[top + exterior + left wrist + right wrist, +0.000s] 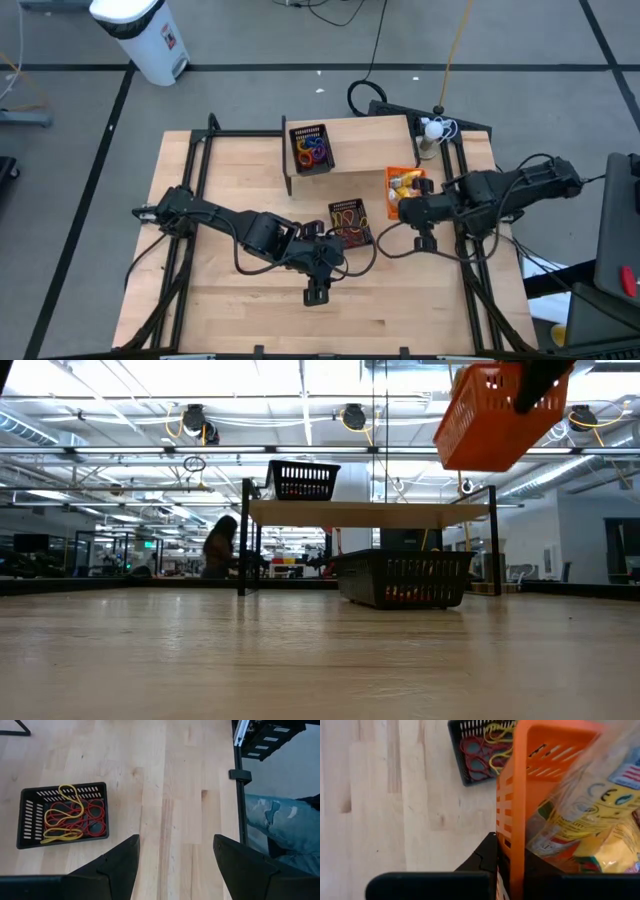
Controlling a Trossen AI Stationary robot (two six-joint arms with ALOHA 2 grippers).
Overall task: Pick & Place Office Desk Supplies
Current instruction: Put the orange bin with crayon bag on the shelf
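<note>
An orange basket (403, 181) with a clear packet of yellow pieces (590, 832) hangs tilted above the table's right part (488, 415), my right gripper (512, 872) shut on it. A black basket of red and yellow elastic loops (350, 222) rests on its base mid-table (62, 815). Another black basket with coloured rings (311, 148) stands on a small wooden shelf (350, 132). My left gripper (318, 290) hovers open over bare wood near the loop basket, nothing between its fingers (120, 862). My right gripper pinches one side wall of the orange basket (512, 837) at its rim, one finger (482, 857) outside and the other inside. The fingers slant down from the table's right and lie along the wall. The basket hangs lifted clear, tilted.
The shelf stands at the table's far middle on dark legs (243, 535). A white lamp-like object (432, 128) sits far right. A person's leg in jeans (280, 822) shows past the table's edge, and another person (220, 545) stands far off. A white bin (140, 35) is on the floor.
</note>
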